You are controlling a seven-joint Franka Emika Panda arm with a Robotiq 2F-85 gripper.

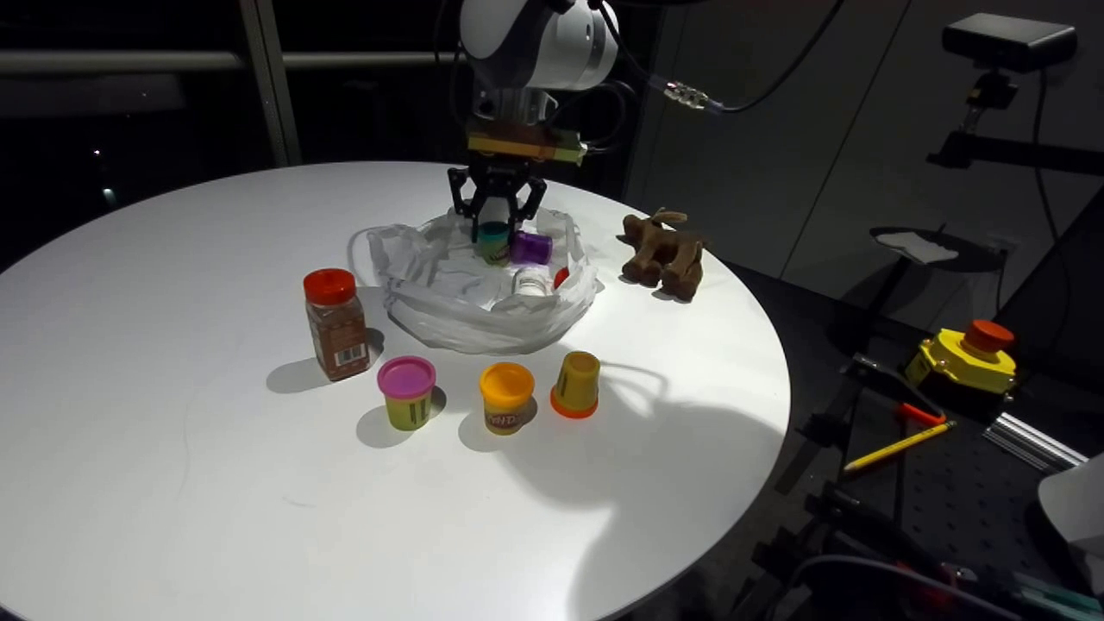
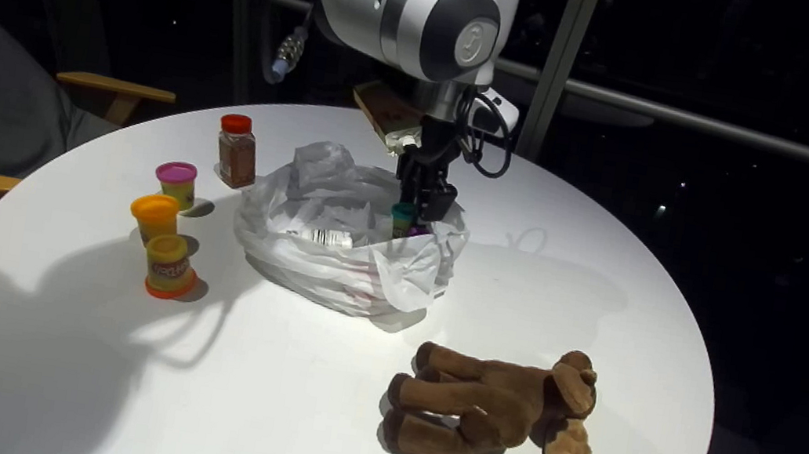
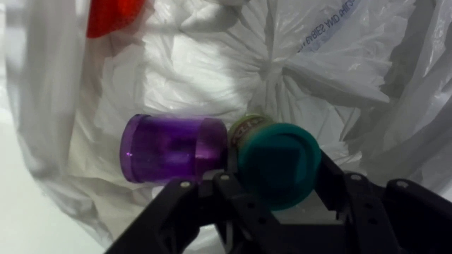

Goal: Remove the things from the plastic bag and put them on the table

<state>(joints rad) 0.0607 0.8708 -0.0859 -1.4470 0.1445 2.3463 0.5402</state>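
Note:
The white plastic bag [image 1: 483,328] stands open on the round white table; it also shows in an exterior view [image 2: 318,278]. My gripper [image 3: 279,169] reaches down into it. Its fingers press on both sides of a teal-lidded can [image 3: 282,151], also seen in both exterior views [image 1: 494,246] [image 2: 402,219]. A purple translucent container [image 3: 173,150] lies on its side in the bag, against the left finger; it also shows in an exterior view [image 1: 532,248]. A white jar [image 1: 530,282] and a partly hidden red thing [image 3: 114,16] are also in the bag.
On the table near the bag are a red-lidded jar [image 1: 338,332], a pink-lidded can [image 1: 407,392], an orange-lidded can [image 1: 506,397] and an upside-down can [image 1: 576,385] on its orange lid. A brown stuffed moose [image 2: 490,405] lies near the table edge, on the bag's other side.

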